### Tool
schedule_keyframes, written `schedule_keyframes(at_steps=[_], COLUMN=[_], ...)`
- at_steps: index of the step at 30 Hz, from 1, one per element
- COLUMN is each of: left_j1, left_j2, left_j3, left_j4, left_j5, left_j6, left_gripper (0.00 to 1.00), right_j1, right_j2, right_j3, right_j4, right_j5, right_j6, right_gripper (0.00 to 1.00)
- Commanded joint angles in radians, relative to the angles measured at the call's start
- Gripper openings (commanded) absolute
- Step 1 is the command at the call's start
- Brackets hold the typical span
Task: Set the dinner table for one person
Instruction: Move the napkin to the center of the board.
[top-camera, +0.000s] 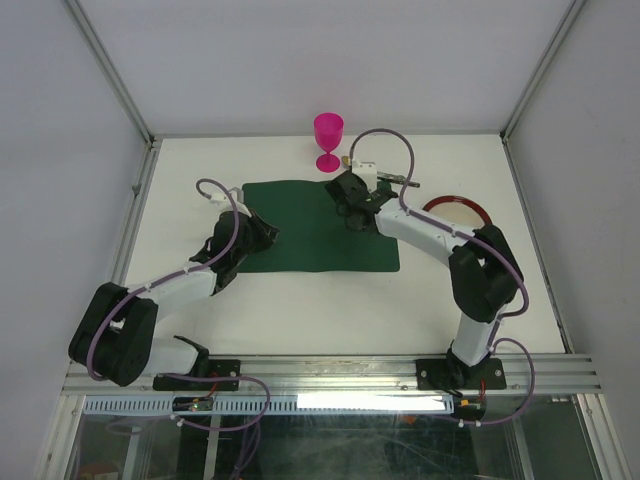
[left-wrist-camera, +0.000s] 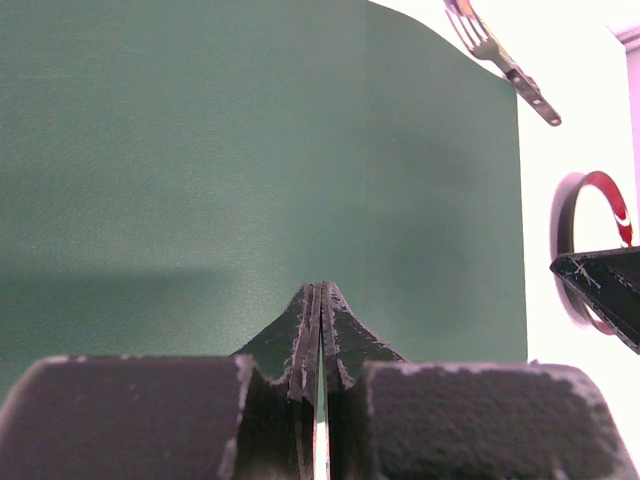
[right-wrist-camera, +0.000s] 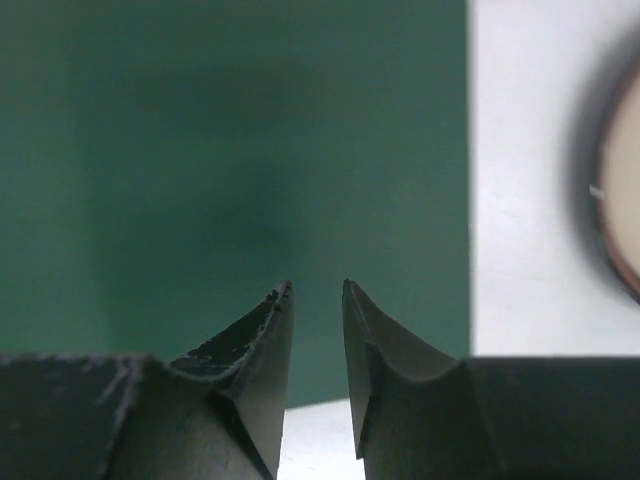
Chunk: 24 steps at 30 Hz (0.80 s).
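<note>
White dinner table (top-camera: 300, 300) fills the overhead frame; green placemat (top-camera: 310, 235) centre, pink goblet (top-camera: 328, 135) above, plate (top-camera: 455, 198) right, off the mat. Left wrist: left gripper (left-wrist-camera: 320, 288) closed; fork (left-wrist-camera: 500, 60) upper right. Right wrist: right gripper (right-wrist-camera: 317, 285) slightly parted, empty. Setting seems mostly undone.

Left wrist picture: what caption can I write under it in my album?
Shut jaws over a dark green placemat, with a fork and red-rimmed plate on the white table beyond.
</note>
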<state>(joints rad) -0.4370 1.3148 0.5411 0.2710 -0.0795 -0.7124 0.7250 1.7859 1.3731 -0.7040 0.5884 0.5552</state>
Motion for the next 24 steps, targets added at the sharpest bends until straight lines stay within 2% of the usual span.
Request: schedule_keyframes(at_steps=[1, 4, 11, 18, 24], left_j1=[0.006, 0.006, 0.007, 0.012, 0.014], left_j2=[0.03, 0.055, 0.06, 0.054, 0.05], left_j3=[0.007, 0.008, -0.009, -0.019, -0.026], left_j4=[0.062, 0.073, 0.076, 0.077, 0.081], left_j5=[-0.061, -0.061, -0.087, -0.092, -0.084], left_j6=[0.026, 0.024, 0.03, 0.032, 0.028], left_gripper=[0.0, 0.0, 0.0, 0.0, 0.0], right_j1=[0.011, 0.012, 0.011, 0.01, 0.01], right_j2=[0.036, 0.115, 0.318, 0.376, 0.356], right_j3=[0.039, 0.106, 0.284, 0.291, 0.24], right_j4=[0.303, 0.37, 0.373, 0.389, 0.382], right_j5=[-0.202, -0.265, -0.334, -0.335, -0.304], right_j6=[-0.098, -0.127, -0.174, -0.178, -0.16], right_gripper=[0.3, 0.3, 0.26, 0.22, 0.22])
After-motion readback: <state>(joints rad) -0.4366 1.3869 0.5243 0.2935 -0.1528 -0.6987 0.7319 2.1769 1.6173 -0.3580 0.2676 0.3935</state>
